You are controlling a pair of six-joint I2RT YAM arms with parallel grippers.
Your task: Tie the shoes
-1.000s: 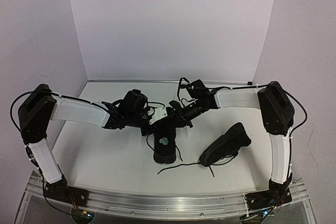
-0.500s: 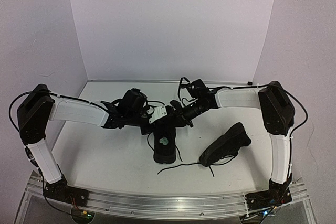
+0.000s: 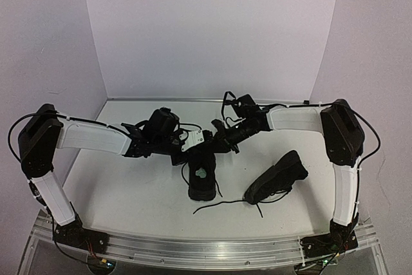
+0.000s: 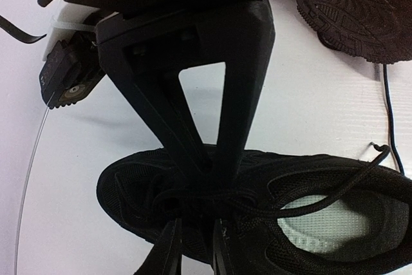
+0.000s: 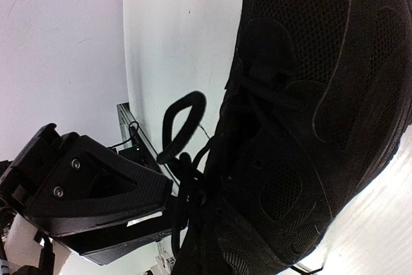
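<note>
One black shoe (image 3: 202, 178) with a pale insole label stands mid-table, toe toward the back. The other shoe (image 3: 278, 175) lies on its side to the right. Both grippers meet over the first shoe's laces. My left gripper (image 3: 192, 143) shows in its wrist view with its jaws a little apart (image 4: 196, 231) over the lacing, nothing clearly between them. My right gripper (image 3: 217, 140) comes in from the far side, fingers closed to a point (image 4: 207, 167) on the crossed laces. A lace loop (image 5: 182, 120) stands up beside the shoe (image 5: 322, 94).
A loose lace end (image 3: 219, 205) trails on the table in front of both shoes. The second shoe's sole (image 4: 351, 1) lies to the right and in front of the working spot. White walls stand at the back and both sides; a metal rail (image 3: 206, 249) runs along the near edge.
My left gripper's jaws have parted slightly from shut. The right arm has shifted a little, its gripper still closed at the laces. Neither shoe has moved.
</note>
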